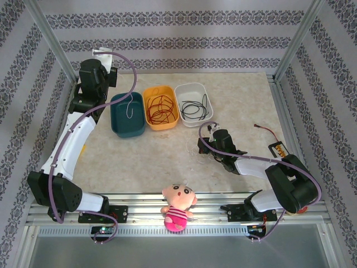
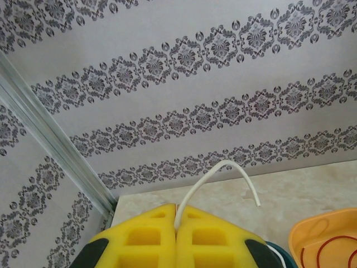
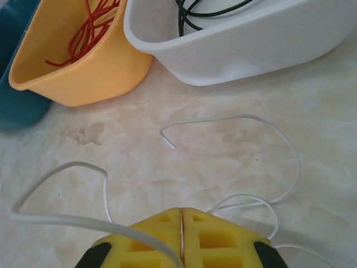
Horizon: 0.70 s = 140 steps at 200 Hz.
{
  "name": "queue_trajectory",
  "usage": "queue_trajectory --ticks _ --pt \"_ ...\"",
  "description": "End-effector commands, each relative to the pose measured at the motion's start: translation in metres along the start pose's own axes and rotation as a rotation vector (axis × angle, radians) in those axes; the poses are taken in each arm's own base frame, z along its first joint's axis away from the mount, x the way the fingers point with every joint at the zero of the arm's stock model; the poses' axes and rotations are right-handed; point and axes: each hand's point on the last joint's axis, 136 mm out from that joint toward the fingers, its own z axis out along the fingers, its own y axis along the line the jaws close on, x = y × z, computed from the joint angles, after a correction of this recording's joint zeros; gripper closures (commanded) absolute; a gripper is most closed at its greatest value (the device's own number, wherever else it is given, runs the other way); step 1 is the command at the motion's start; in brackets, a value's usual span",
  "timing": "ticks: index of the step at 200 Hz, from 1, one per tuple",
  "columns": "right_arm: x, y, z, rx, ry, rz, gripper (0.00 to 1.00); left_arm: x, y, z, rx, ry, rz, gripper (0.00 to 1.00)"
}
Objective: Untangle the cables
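Note:
My left gripper (image 2: 177, 209) is shut on a thin white cable (image 2: 223, 167) that arches up out of its yellow fingertips and ends free in the air. In the top view this gripper (image 1: 110, 75) is raised at the far left beside the teal bin (image 1: 120, 124), and a white cable (image 1: 129, 107) hangs into that bin. My right gripper (image 3: 182, 211) is low over the table with its jaws together. One white cable (image 3: 61, 219) crosses its left finger and runs into the seam. More white cable (image 3: 268, 125) loops loose on the table ahead.
An orange bin (image 1: 174, 119) holds red cables (image 1: 159, 109) and a white bin (image 1: 179, 92) holds black cables (image 1: 195, 107); both stand just beyond the right gripper (image 1: 210, 133). A black device with a red wire (image 1: 277, 147) lies at the right. A plush doll (image 1: 178, 207) sits on the front rail.

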Motion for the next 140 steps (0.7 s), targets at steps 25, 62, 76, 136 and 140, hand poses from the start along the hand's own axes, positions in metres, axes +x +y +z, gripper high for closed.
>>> queue_trajectory --ticks 25,62,76,136,140 --pt "0.000 0.002 -0.001 0.009 -0.006 -0.012 1.00 0.049 -0.009 0.021 0.005 0.133 -0.010 1.00" --pt "0.000 0.002 0.001 0.009 -0.004 -0.014 1.00 0.086 -0.019 0.037 0.004 0.232 0.006 0.99" --pt "-0.002 0.003 0.002 0.004 -0.004 -0.015 1.00 0.103 -0.024 0.042 0.003 0.285 0.005 0.99" --pt "-0.003 0.005 0.002 0.004 -0.007 -0.020 1.00 0.175 -0.053 0.056 0.059 0.470 -0.060 0.98" --pt "-0.003 0.005 0.002 0.004 -0.007 -0.020 1.00 0.179 -0.056 0.056 0.069 0.479 -0.070 0.98"
